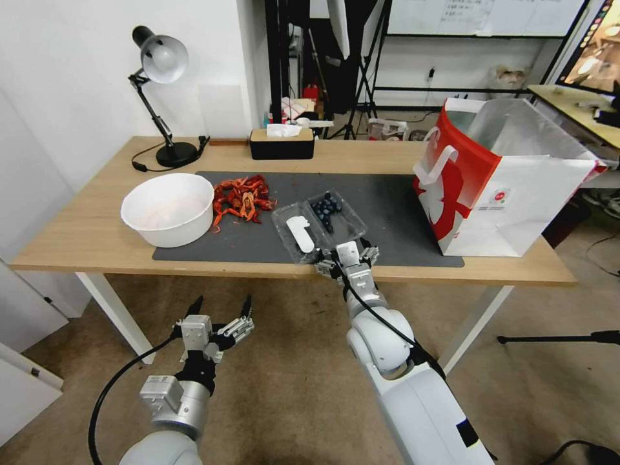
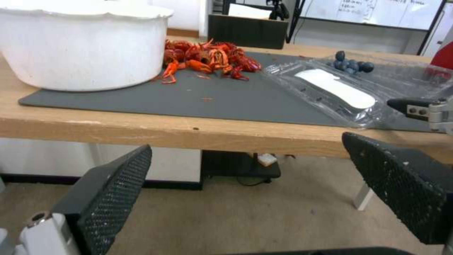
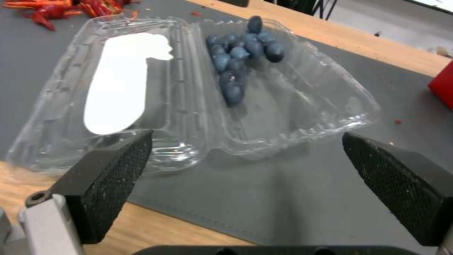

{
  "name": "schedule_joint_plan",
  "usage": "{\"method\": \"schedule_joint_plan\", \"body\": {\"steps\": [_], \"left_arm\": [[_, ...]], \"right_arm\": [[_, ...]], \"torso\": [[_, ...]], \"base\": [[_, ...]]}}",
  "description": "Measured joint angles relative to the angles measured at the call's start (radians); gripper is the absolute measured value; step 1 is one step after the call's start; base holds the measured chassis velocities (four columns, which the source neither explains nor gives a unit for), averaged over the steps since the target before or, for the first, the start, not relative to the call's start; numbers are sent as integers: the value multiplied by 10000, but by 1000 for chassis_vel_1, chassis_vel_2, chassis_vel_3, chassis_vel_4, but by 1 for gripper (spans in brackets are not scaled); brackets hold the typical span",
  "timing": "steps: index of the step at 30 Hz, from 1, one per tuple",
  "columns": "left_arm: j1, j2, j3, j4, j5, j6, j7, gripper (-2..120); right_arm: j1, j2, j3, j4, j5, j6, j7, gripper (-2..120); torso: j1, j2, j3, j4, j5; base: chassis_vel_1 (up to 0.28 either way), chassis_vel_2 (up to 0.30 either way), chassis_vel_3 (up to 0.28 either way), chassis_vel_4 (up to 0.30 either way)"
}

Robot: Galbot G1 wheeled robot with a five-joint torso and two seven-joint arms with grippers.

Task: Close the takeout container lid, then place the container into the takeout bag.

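Note:
The clear takeout container lies open flat on the dark mat, berries in its right half. Its lid with the white sticker lies spread to the left, also seen as the lid from the left wrist. My right gripper hovers open at the table's front edge, just short of the container's near rim; in its wrist view the right gripper has nothing between its fingers. The left gripper hangs open below the table, left of the right arm. The red-and-white takeout bag stands upright and open at the right.
A white bowl and a pile of red crayfish sit on the mat's left. A black tissue box and a desk lamp stand at the table's back. Bare mat lies between container and bag.

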Motion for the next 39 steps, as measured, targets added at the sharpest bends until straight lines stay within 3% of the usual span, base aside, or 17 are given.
{"method": "schedule_joint_plan", "body": {"steps": [39], "left_arm": [[0,-30,-50,210,17,-276,33,100]], "right_arm": [[153,807,-674,-577,-238,93,5,100]], "torso": [[1,0,0,0,0]], "base": [[0,0,0,0]]}}
